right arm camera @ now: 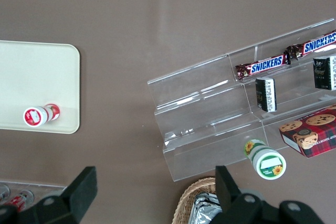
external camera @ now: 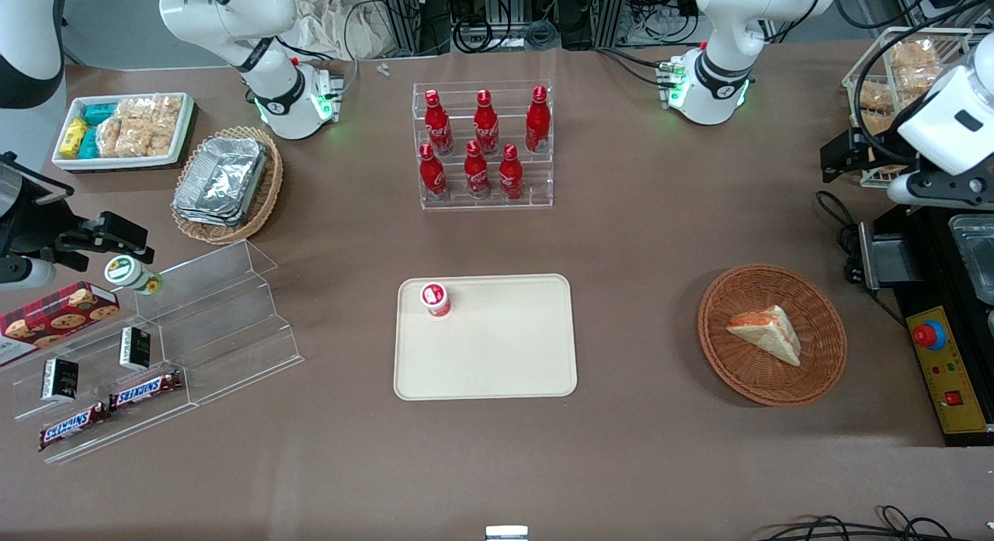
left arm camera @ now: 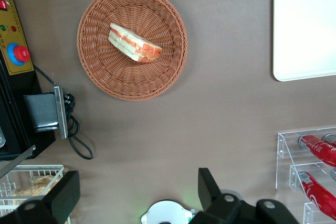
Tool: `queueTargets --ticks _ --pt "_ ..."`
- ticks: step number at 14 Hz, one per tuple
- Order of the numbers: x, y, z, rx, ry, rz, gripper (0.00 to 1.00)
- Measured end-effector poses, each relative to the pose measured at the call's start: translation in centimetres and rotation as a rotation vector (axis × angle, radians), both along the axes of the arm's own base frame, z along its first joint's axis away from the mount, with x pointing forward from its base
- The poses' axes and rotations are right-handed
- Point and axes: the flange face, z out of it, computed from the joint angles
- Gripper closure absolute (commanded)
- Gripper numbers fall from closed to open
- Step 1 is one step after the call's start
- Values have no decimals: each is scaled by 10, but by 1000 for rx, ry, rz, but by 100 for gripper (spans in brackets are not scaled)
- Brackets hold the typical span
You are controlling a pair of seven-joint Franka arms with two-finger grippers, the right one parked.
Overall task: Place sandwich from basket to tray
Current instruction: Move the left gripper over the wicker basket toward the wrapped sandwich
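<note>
While raised well above the tabletop [external camera: 637, 230] at the working arm's end:
Gripper [left arm camera: 137, 195]: fingers spread wide, holding nothing.
Basket [left arm camera: 132, 42]: below the gripper, nearer the front camera, resting on the tabletop.
Sandwich [left arm camera: 134, 43]: lying in the basket, near its middle, well apart from the gripper.
Tray [external camera: 486, 337]: farther out toward the parked arm, a red-capped bottle [external camera: 436, 299] on its corner.

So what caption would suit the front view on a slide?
Sandwich waits in the basket, tray nearby, open end effector raised above the table.
</note>
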Motion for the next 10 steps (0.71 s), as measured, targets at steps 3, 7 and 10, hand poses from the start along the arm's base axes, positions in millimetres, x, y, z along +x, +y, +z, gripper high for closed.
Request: queueTargets --ticks 3,7,10 --pt "2 0 -1 -1 -4 1 0" --pt "7 1 -11 4 14 31 0" --pt "25 18 -39 33 50 216 0"
